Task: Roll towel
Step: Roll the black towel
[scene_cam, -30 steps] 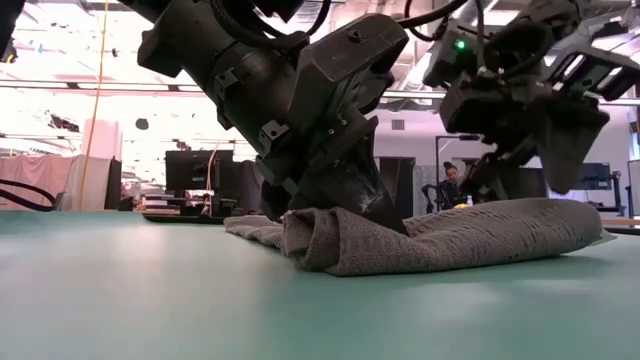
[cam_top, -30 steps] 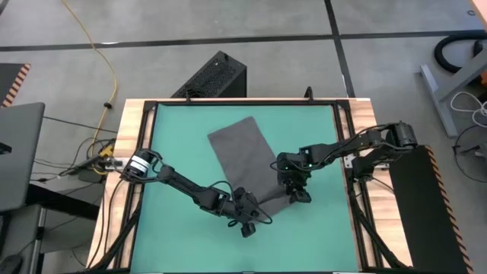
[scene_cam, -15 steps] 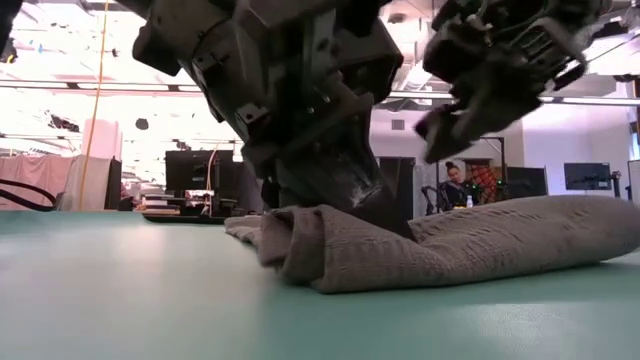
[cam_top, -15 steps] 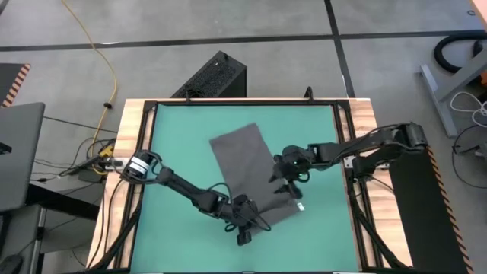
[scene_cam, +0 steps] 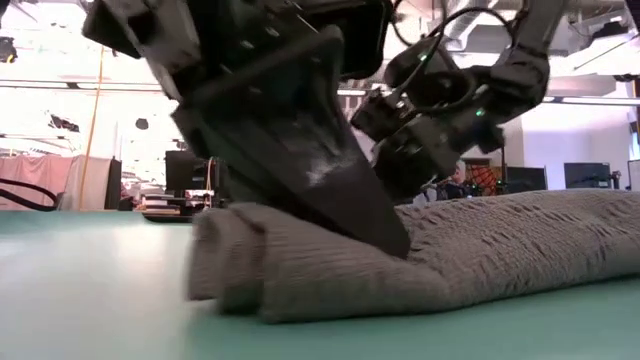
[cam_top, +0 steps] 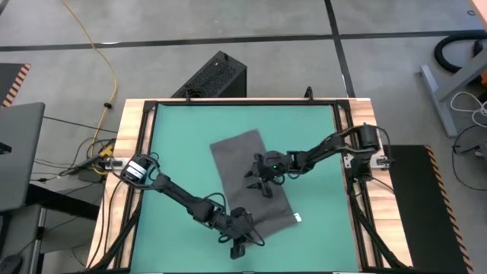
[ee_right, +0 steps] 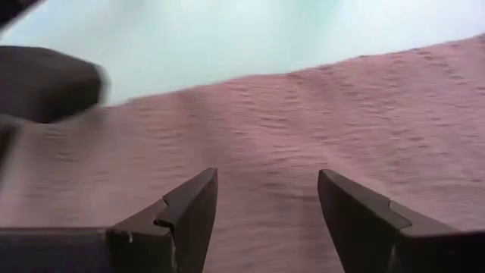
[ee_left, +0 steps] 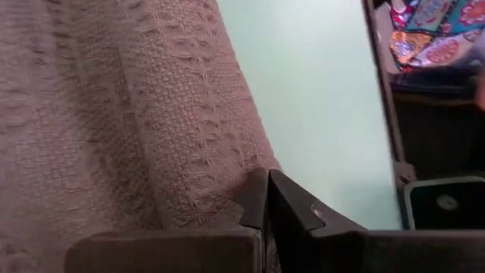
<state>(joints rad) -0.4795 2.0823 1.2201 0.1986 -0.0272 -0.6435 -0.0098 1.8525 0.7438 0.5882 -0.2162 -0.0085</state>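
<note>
Near edge first: left gripper (cam_top: 237, 237) sat at the towel's (cam_top: 251, 183) near end, fingers pressed together with the rolled cloth beside the tips, as the left wrist view showed (ee_left: 267, 205). In the low view the same gripper (scene_cam: 385, 238) bore down on the rolled lip of the towel (scene_cam: 300, 280), which was bunched into a low roll along the near edge. A small white tag (cam_top: 297, 219) stuck out at the near right corner.

Towel lay on the green mat (cam_top: 175, 152) about mid-tabletop, long axis running from near to far, tilted slightly, far end leaning left. Far part flat and unrolled. So the unrolled cloth lay away from the left gripper, toward the far side; judged that the roll had to travel that way, along the long axis.

Farther back, right gripper (cam_top: 261, 174) hovered over the middle of the towel, fingers spread wide, nothing between them; right wrist view showed cloth (ee_right: 303, 129) under and ahead of the open fingers (ee_right: 189, 205). Could not tell if the tips touched the fabric.

Left arm nearer the roll, right arm nearer the flat stretch. Judged early stage: only the near lip turned over, most of the length left to roll.

Beyond the tabletop: a black box (cam_top: 217, 74) on the floor, a yellow cable (cam_top: 106, 61).
</note>
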